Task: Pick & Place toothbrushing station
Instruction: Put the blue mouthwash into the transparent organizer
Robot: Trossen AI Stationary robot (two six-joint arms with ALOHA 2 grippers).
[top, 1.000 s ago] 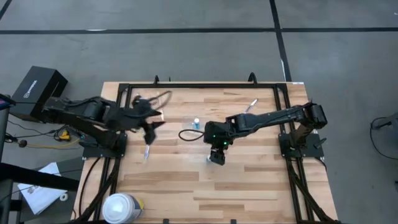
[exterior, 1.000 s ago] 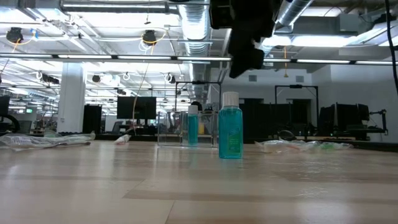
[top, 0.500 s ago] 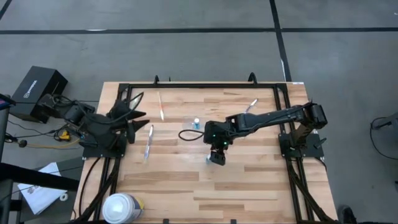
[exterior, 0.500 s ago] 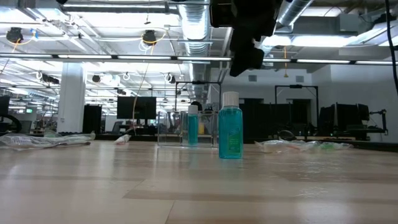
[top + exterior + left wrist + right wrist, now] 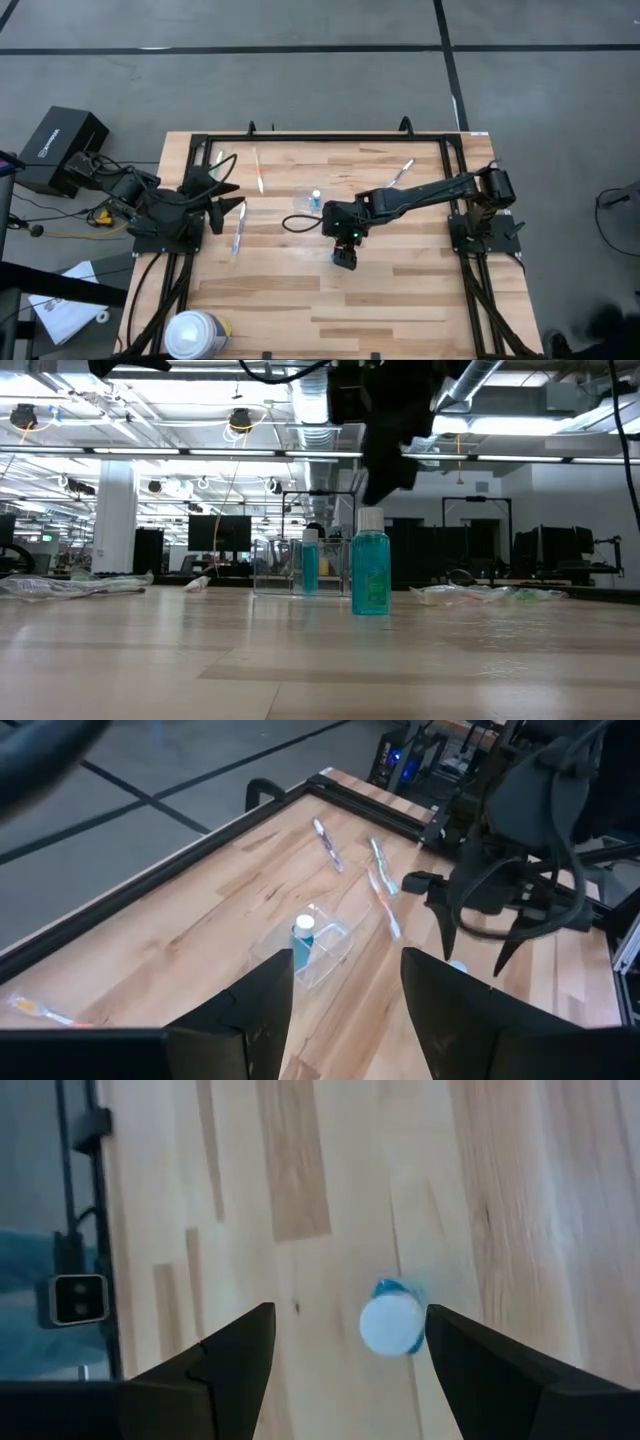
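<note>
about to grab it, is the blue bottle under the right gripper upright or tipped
Upright: the bottle stands with its white cap on top, on the table.

white canister [image 5: 193, 334] – table's near-left corner | black box [image 5: 62, 146] – floor

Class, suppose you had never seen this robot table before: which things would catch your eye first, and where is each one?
Most striking is the right gripper, open and hanging over the middle of the table, straight above a small blue bottle with a white cap. Just beyond it stands a clear cup holding a second blue bottle. The left gripper waits open by the table's left edge, near the scattered toothbrushes.
</note>
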